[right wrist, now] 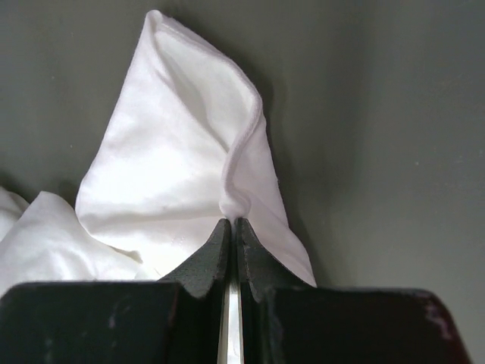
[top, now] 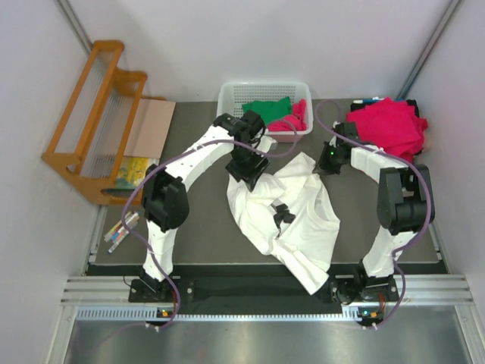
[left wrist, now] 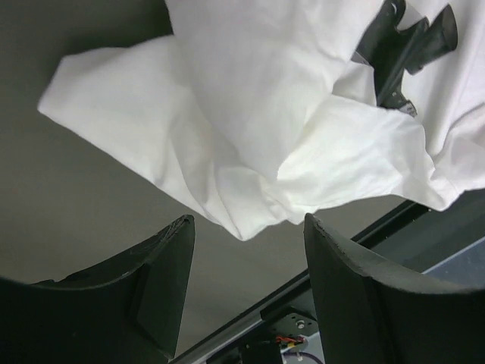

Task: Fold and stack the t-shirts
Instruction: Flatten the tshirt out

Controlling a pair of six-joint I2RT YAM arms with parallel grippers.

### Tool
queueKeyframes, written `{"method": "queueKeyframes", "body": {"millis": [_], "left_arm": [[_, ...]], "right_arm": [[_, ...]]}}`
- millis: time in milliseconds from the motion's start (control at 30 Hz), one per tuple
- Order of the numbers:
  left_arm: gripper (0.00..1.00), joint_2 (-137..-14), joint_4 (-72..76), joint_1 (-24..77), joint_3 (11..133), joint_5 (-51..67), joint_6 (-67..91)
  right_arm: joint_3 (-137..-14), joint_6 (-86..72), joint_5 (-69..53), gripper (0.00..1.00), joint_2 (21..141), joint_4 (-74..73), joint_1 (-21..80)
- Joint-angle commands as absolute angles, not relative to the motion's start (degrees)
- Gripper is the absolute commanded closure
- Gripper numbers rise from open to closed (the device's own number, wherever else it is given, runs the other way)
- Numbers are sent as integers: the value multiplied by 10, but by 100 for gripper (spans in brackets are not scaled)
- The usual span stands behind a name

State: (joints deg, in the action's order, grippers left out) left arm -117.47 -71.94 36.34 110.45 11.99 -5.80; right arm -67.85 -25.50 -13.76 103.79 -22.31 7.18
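Closest, the right pincer (right wrist: 233, 225) is pinching a fold of the crumpled white cloth t-shirt (right wrist: 174, 167), a grip its wrist camera is showing; the left pincer (left wrist: 248, 221) is hanging open above that shirt on the dark bench (left wrist: 68, 205).

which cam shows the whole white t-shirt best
The top external view: it alone shows the whole white t-shirt, lying crumpled. The left wrist view shows only bunched folds and part of its black print; the right wrist view, one hemmed corner pinched in the shut right hand.
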Motion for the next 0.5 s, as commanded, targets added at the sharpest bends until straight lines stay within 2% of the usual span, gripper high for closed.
{"method": "queueKeyframes", "body": {"millis": [0,100,400,467], "left_arm": [[35,-1191,-693,365,1157,87,-52],[34,-1192,-673,363,1159,60,-55],[31,-1227,-649,367,1143,105,-56],[35,-1237,-647,366,1146,121,-56]], "right_arm": [[-677,-251,-145,100,1041,-206,85],[-676,-251,-146,100,1041,-206,91],[-666,-255,-148,100,1037,-196,93],[-664,-254,-148,100,1035,-196,93]]}}
